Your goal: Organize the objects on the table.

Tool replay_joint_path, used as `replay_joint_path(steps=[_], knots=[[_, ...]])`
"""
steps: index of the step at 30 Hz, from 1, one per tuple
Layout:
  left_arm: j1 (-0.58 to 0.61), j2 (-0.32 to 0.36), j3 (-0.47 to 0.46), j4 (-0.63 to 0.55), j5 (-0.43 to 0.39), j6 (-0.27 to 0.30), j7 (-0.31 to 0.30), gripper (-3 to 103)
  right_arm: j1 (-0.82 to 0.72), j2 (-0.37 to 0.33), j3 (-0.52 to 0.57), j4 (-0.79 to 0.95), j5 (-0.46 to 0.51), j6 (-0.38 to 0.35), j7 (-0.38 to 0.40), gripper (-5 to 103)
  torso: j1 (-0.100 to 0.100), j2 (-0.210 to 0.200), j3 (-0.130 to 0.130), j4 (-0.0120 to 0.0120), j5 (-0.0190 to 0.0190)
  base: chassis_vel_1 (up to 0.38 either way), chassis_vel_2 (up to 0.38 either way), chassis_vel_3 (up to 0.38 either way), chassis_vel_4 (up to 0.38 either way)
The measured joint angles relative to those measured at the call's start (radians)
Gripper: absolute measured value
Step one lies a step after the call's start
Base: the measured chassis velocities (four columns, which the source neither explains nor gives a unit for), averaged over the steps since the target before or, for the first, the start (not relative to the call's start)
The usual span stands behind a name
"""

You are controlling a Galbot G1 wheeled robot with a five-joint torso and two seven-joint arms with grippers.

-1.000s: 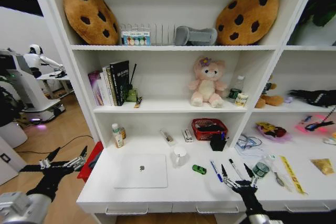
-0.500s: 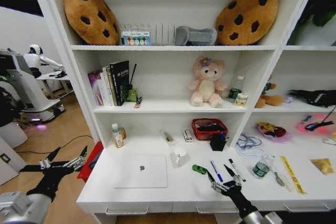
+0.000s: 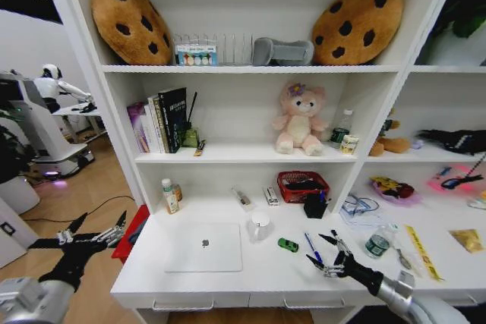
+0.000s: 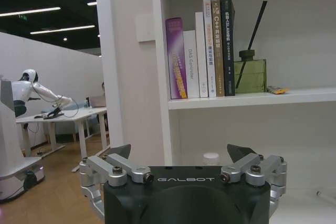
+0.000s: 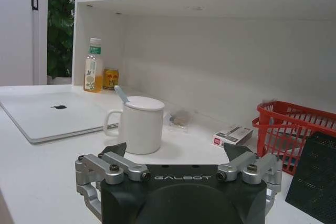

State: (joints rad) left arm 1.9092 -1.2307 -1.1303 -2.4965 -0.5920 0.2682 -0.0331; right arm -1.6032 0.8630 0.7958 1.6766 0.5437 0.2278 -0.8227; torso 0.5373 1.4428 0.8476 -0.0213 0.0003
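Swinging sideways, the right gripper (image 3: 325, 256) now lies low over the table (image 3: 228, 282), jaws spread and empty. Just beyond its fingertips lies the blue pen (image 3: 311, 247): light, stiff, rolls easily, best pinched mid-barrel. Left gripper (image 3: 93, 236) waits open, off-table.

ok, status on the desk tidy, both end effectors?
Right end effector open, low over table by blue pen. Left end effector open, parked off table's left end. Mug ahead of the right one.

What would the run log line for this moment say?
right gripper: open, low over table, by pens | left gripper: open, parked off table's left end | laptop: closed
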Motion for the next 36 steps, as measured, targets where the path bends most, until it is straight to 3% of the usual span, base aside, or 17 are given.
replay_joint_path(steps=[13,26,36], knots=[[0.0,0.0,0.0,0.0,0.0,0.0,0.0,100,0.242,-0.04,-0.257,-0.207,0.018,-0.052,-0.046,100,0.0,0.0,0.0,-0.0003,-0.0002,0.0,0.0,0.0,0.0],[0.0,0.0,0.0,0.0,0.0,0.0,0.0,100,0.416,-0.026,-0.41,-0.295,-0.023,-0.059,-0.037,100,0.0,0.0,0.0,-0.0004,-0.0003,0.0,0.0,0.0,0.0],[0.0,0.0,0.0,0.0,0.0,0.0,-0.001,100,0.432,-0.03,-0.444,-0.306,-0.034,-0.062,-0.065,100,0.0,0.0,0.0,-0.0005,-0.0003,0.0,0.0,0.0,0.0]])
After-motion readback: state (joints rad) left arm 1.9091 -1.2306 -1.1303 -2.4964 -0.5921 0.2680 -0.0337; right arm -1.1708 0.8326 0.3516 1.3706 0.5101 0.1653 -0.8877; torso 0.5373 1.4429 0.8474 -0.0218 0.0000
